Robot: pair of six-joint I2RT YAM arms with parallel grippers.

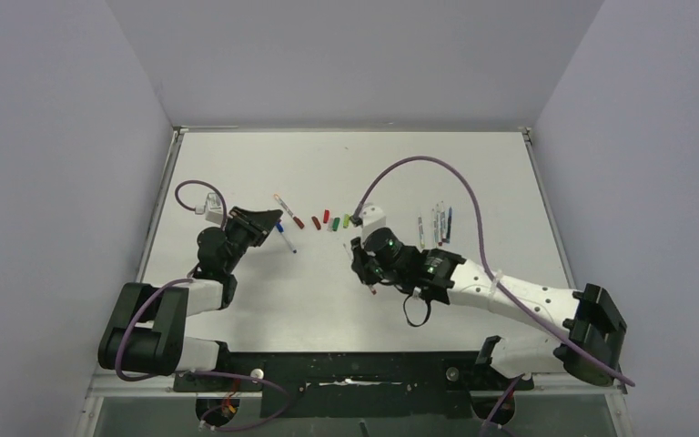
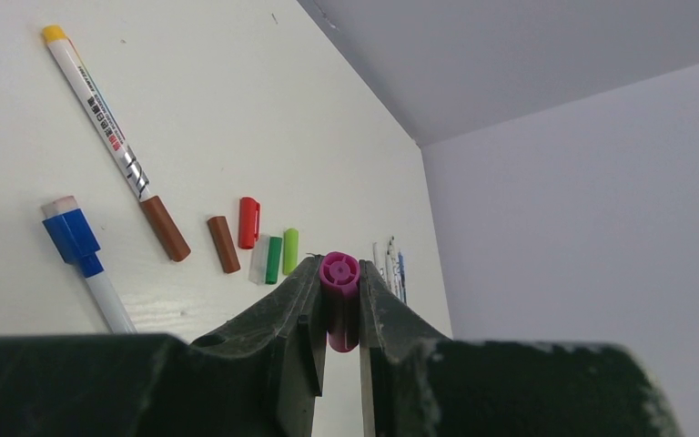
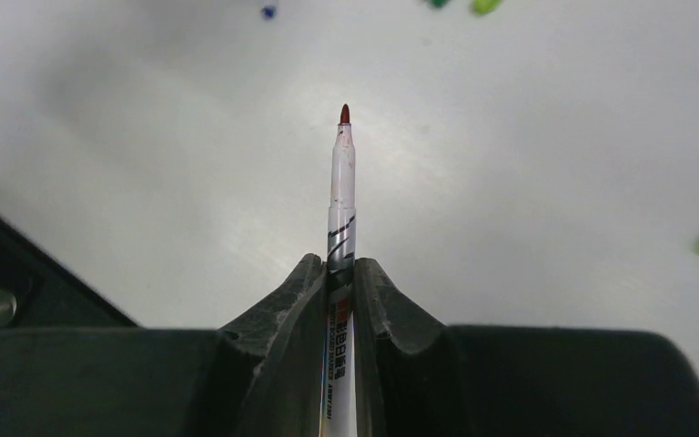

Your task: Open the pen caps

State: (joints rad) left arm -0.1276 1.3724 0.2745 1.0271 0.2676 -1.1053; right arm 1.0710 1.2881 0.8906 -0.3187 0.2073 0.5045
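1. Top view: the cap row [image 1: 326, 217] lies loose in the middle of the bench [image 1: 419, 164], with brown, red, green and lime pieces close together
2. The left jaws sit just left of the cap row, and their grip is too small to read from here
3. A blue-capped pen [image 1: 287, 238] lies left of the cap row on its near side, and a yellow-ended pen [image 1: 284, 206] also lies left of it
4. A bunch of uncapped pens [image 1: 437, 223] lies well right of the cap row
5. The right jaws sit on the near side of the cap row, slightly right of it, with the grip unclear from this angle
6. Left wrist view: the left jaws are nearly closed, pinching a magenta cap [image 2: 339, 291] end-on between the pads, its open mouth facing the camera
7. The cap row is just beyond the held cap and to its left, flat on the bench
8. The yellow-ended pen, with a brown cap on, and the blue-capped pen are further left of the cap row
9. Right wrist view: the right jaws are clamped tight on the barrel of a red-tipped pen [image 3: 342, 182], which is uncapped and points straight away from the camera, off the bench
10. Only the green and lime ends of the cap row show at the top edge, well beyond the pen tip
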